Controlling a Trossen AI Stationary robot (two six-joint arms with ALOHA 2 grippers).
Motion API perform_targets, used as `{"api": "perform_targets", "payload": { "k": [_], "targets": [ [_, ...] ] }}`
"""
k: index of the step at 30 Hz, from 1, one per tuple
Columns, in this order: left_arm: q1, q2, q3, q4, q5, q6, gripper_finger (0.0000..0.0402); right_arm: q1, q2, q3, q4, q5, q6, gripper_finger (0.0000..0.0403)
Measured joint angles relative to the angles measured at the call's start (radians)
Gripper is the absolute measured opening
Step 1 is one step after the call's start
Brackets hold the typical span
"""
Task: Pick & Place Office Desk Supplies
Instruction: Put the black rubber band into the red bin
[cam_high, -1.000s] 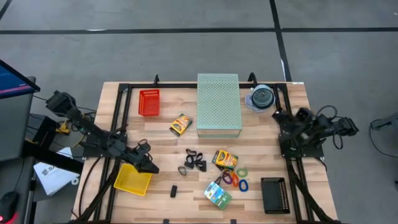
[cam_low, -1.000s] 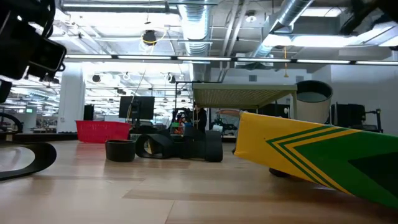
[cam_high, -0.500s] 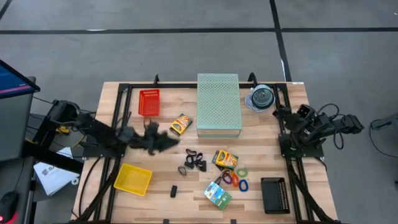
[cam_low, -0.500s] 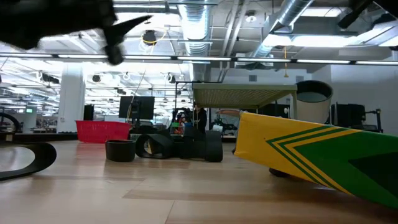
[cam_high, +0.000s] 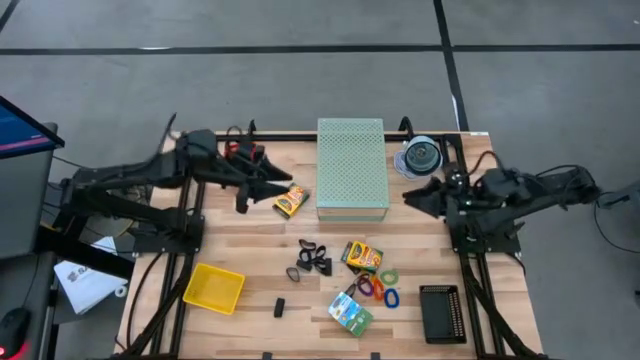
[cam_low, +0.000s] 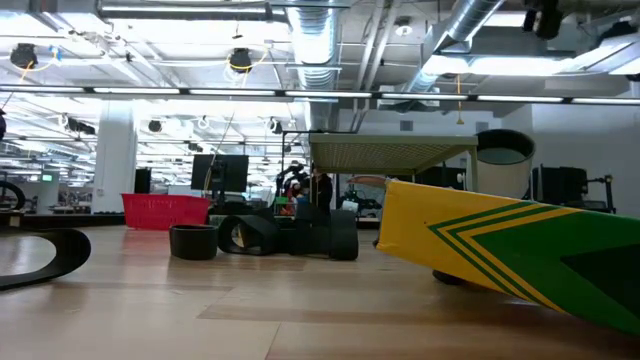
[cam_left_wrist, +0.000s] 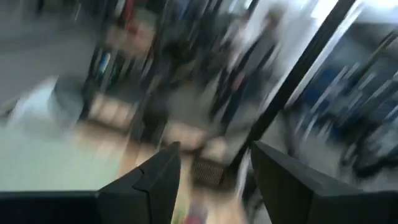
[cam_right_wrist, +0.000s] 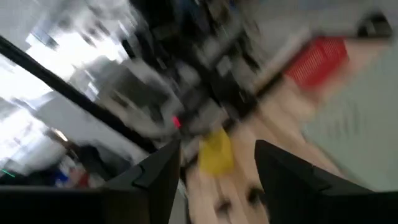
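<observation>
Hovering at ten o'clock, the left gripper (cam_high: 283, 181) gapes empty beside a yellow box (cam_high: 291, 200). The right gripper (cam_high: 412, 194), at two o'clock, also stands spread, empty.

Table (cam_high: 200, 240): pale wood planks, matt. Yellow tray (cam_high: 213, 289): smooth plastic. Crayon box (cam_high: 362, 256): glossy printed card.

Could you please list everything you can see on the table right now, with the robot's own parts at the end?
Perforated box: one, pale green, far centre.
Disc spindle: one, clear, far right.
Red basket: one, far left, partly under the left arm.
Yellow tray: one, near left.
Black tray: one, near right.
Crayon boxes: two, yellow-orange, centre.
Looped straps: a cluster, black, centre.
Elastic loops: several, mixed colours, right of centre.
Packets: green-blue, near centre.
Left hand: open, empty, above the far left.
Right hand: open, empty, right edge.
</observation>
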Motion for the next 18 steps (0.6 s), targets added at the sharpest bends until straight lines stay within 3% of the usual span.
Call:
{"api": "perform_targets", "payload": {
  "k": [3,8,14,16,18],
  "targets": [
    [-0.022,0.036,0.104,-0.296,-0.007,-0.002,0.0190,0.028,0.065,0.127,-0.240,-0.022,0.067,0.0202],
    [-0.133,0.078,0.091,-0.576,-0.007,-0.128,0.0190,0.083,0.147,0.263,-0.554,-0.022,0.191,0.0202],
    [-0.377,0.169,0.003,-0.636,-0.014,-0.247,0.0190,0.130,0.201,0.299,-0.621,-0.018,0.288,0.0202],
    [-0.446,0.221,-0.016,-0.600,-0.065,-0.261,0.0190,0.141,0.216,0.299,-0.604,-0.005,0.295,0.0202],
    [-0.504,0.288,-0.025,-0.601,-0.179,-0.270,0.0190,0.147,0.228,0.300,-0.579,0.031,0.294,0.0202]
  ]
}}
